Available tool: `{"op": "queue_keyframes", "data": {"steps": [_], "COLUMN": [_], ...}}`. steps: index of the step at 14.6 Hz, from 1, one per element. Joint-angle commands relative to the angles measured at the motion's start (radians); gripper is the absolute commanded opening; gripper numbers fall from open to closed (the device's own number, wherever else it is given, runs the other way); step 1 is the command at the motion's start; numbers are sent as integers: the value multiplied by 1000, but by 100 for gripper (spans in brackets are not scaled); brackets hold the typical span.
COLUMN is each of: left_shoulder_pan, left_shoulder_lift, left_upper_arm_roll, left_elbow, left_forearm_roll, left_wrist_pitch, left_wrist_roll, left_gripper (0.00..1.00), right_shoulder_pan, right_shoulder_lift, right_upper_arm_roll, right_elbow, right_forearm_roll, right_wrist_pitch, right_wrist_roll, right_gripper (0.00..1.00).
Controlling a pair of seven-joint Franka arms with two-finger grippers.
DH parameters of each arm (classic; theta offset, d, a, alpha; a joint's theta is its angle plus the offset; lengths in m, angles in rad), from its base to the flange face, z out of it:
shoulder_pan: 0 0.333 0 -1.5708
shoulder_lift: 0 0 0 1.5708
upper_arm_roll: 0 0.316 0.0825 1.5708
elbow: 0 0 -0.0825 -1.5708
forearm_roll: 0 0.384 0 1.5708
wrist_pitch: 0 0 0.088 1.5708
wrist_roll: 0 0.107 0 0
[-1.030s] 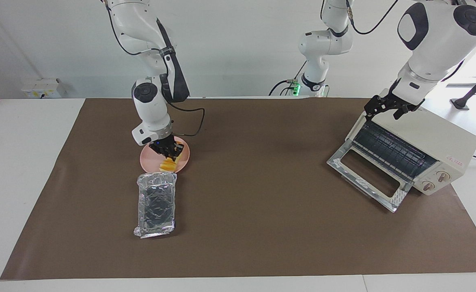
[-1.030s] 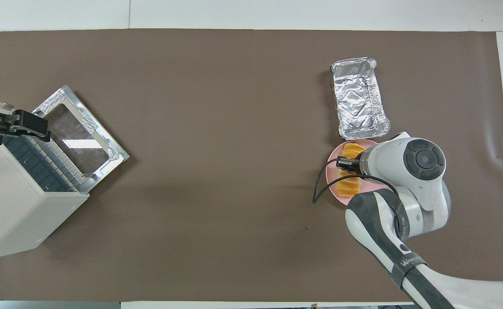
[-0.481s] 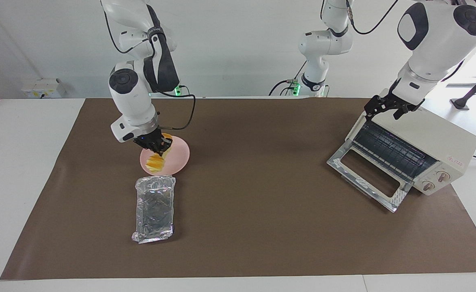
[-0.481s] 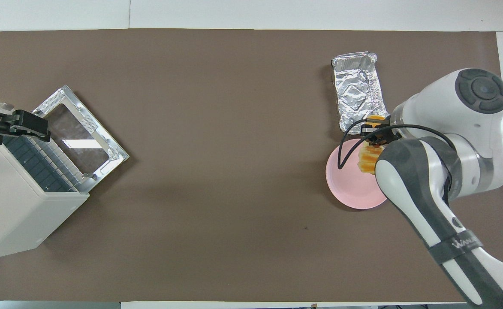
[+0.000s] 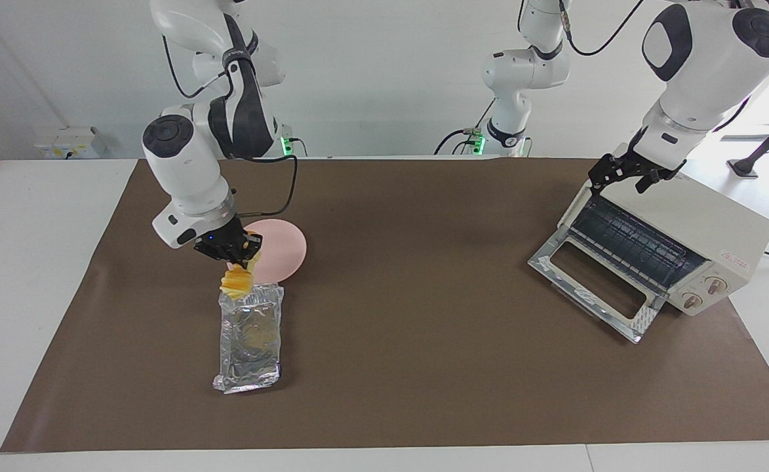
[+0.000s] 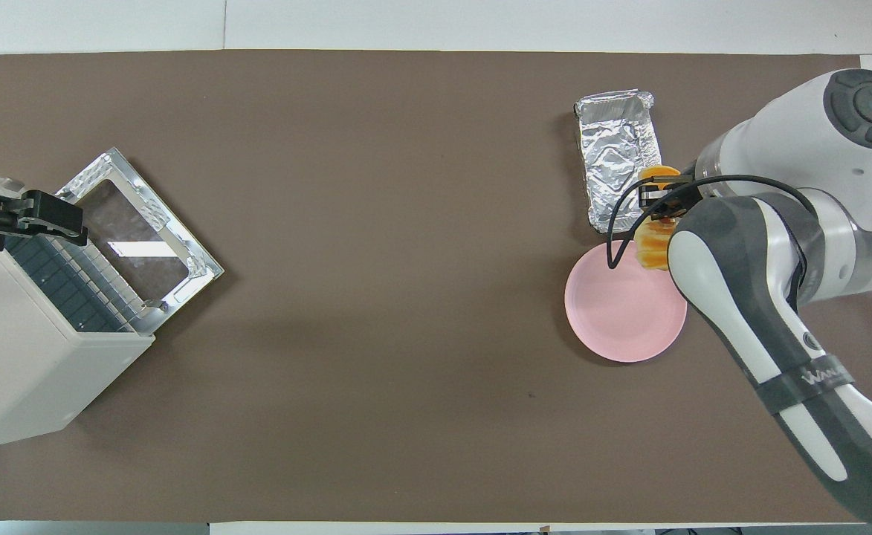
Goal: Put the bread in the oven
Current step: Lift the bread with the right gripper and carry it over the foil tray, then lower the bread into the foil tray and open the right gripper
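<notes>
1. Facing view: right gripper (image 5: 230, 248) is up in the air with its jaws clamped around the middle of the bread (image 5: 236, 280). The loaf hangs down over the end of the foil tray (image 5: 250, 337) that lies next to the pink plate (image 5: 284, 247). The plate is bare.
2. Facing view: left gripper (image 5: 628, 172) waits over the top front edge of the oven (image 5: 692, 238); I can't tell the state of its jaws. The oven door (image 5: 592, 286) is down flat on the desk (image 5: 423, 367) and the rack is exposed.
3. Overhead view: bread (image 6: 654, 241) shows at the tray (image 6: 618, 160) end nearest the plate (image 6: 621, 316), well apart from the oven (image 6: 19, 364).
4. Step, my read: carrying bread to tray. Next: lower it and lay it lengthwise inside the tray walls, then release.
</notes>
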Motion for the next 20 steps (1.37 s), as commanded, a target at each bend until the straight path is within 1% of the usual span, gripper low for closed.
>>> {"op": "queue_keyframes", "data": {"steps": [1, 2, 3, 6, 7, 8, 10, 14, 15, 16, 17, 20], "left_shoulder_pan": [-1, 0, -1, 0, 0, 0, 0, -1, 0, 0, 0, -1], "left_shoulder_lift": [-27, -27, -27, -27, -27, -27, -27, -27, -27, -27, -27, -27], "left_upper_arm_roll": [4, 4, 4, 4, 4, 4, 4, 4, 4, 4, 4, 4], "left_elbow": [-22, -22, -24, -24, -22, -22, -22, -24, -22, -24, -22, -22], "left_forearm_roll": [-12, -12, -12, -12, -12, -12, -12, -12, -12, -12, -12, -12], "left_wrist_pitch": [0, 0, 0, 0, 0, 0, 0, 0, 0, 0, 0, 0], "left_wrist_roll": [2, 2, 2, 2, 2, 2, 2, 4, 4, 4, 2, 2], "left_gripper": [100, 100, 100, 100, 100, 100, 100, 100, 100, 100, 100, 100], "right_shoulder_pan": [-16, -7, -4, 14, 13, 11, 11, 13, 13, 13, 13, 2], "right_shoulder_lift": [195, 249, 277, 329, 339, 339, 339, 334, 333, 331, 331, 322], "right_upper_arm_roll": [7, 6, 4, 4, 6, 6, 6, 7, 7, 7, 7, 6], "right_elbow": [223, 291, 319, 325, 325, 304, 242, 224, 219, 218, 219, 242], "right_forearm_roll": [-12, -15, -24, -61, -84, -89, -92, -81, -78, -78, -78, -78], "right_wrist_pitch": [-17, -47, -57, -45, -6, 49, 115, 141, 143, 141, 135, 92], "right_wrist_roll": [-113, -142, -150, -154, -171, -193, -214, -208, -205, -205, -205, -207], "right_gripper": [0, 0, 0, 0, 0, 0, 0, 0, 28, 76, 100, 100]}}
